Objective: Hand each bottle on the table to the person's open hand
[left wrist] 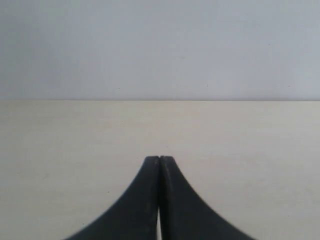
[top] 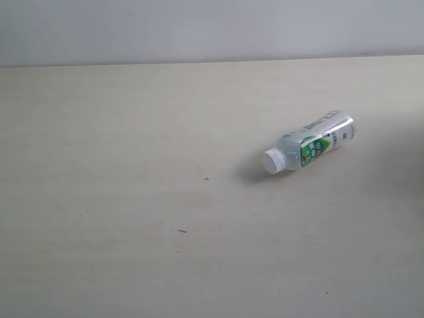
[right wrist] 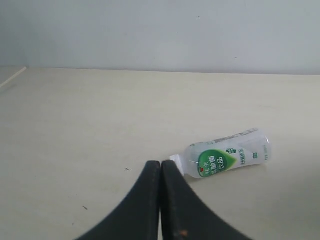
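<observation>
Right pincer (right wrist: 160, 164) and left pincer (left wrist: 159, 159): tips together, empty. Green-label bottle (top: 311, 147) lies sideways on table (top: 132, 199), exterior right, axis diagonal, white cap (top: 273, 161) lower-left. Left wrist view shows only table, wall and pincer tips.

Clear glossy plastic on a matt, wood-grained worktop.
The bottle (top: 310, 147), right of centre in the exterior view, is clear shiny plastic with a glossy green-and-white printed label (top: 321, 140) and a white plastic cap (top: 273, 161). The worktop (top: 132, 218) is pale beige, smooth and matt, with faint wood grain and a few dark specks. The wall (top: 199, 30) across the top is plain matt grey. The left hand (left wrist: 159, 160) and right hand (right wrist: 160, 165), bottom centre of each wrist view, look smooth, black and matt.
</observation>
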Robot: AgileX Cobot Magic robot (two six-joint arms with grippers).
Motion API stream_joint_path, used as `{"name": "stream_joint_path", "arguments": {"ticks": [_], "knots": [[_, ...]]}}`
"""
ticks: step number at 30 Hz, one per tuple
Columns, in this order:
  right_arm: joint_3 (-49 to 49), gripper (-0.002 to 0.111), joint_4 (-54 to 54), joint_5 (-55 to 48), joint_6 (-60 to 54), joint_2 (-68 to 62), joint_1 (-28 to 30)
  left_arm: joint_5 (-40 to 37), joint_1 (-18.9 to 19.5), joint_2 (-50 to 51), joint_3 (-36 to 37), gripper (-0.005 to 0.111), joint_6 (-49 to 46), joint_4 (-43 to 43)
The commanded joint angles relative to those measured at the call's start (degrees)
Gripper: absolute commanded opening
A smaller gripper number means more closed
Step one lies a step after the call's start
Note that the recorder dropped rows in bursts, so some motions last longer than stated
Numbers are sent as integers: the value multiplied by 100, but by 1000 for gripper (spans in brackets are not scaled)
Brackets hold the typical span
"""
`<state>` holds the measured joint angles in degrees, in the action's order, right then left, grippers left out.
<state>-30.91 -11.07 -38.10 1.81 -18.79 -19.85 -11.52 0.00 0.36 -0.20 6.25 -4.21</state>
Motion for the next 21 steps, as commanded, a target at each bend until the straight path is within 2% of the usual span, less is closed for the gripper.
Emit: {"name": "stream_joint_path", "arguments": {"ticks": [1, 21], "knots": [[22, 0, 15, 39, -7, 16, 16, 14, 0, -36, 20, 0, 14, -16], [22, 0, -48, 39, -149, 16, 16, 14, 0, -36, 20, 0, 2, -16]]}}
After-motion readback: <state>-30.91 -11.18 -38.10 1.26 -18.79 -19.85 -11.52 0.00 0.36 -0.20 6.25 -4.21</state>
